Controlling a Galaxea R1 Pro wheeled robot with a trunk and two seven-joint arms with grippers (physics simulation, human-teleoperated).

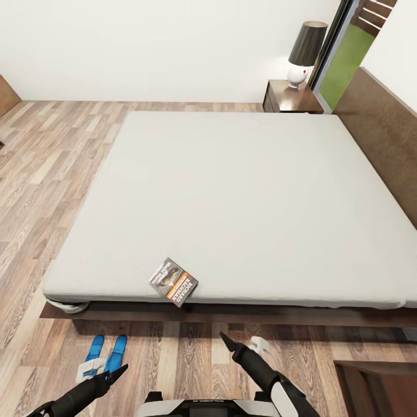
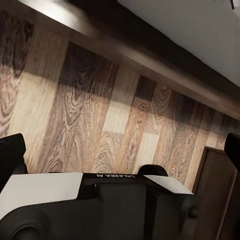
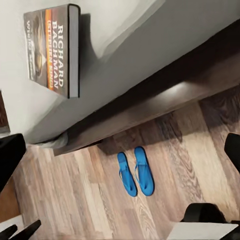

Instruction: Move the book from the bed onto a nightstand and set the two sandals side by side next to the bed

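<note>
The book (image 1: 174, 282) lies flat on the bed (image 1: 243, 197), at the mattress's near edge, left of centre; its orange band and white lettering are clear in the right wrist view (image 3: 52, 50). The two sandals (image 1: 104, 353) lie side by side on the floor beside the bed's near left corner, and they also appear in the right wrist view (image 3: 136, 172). My left gripper (image 1: 116, 372) hovers open just right of the sandals. My right gripper (image 1: 240, 344) is open above the floor, below and right of the book. A nightstand (image 1: 289, 95) stands at the bed's far side by the headboard.
A lamp (image 1: 305, 52) with a dark shade stands on the far nightstand. A dark wooden cabinet (image 1: 376, 388) juts in at the lower right, also visible in the left wrist view (image 2: 220, 200). Wood-plank floor (image 1: 52, 174) runs along the bed's left side. The robot base (image 2: 100, 200) is below.
</note>
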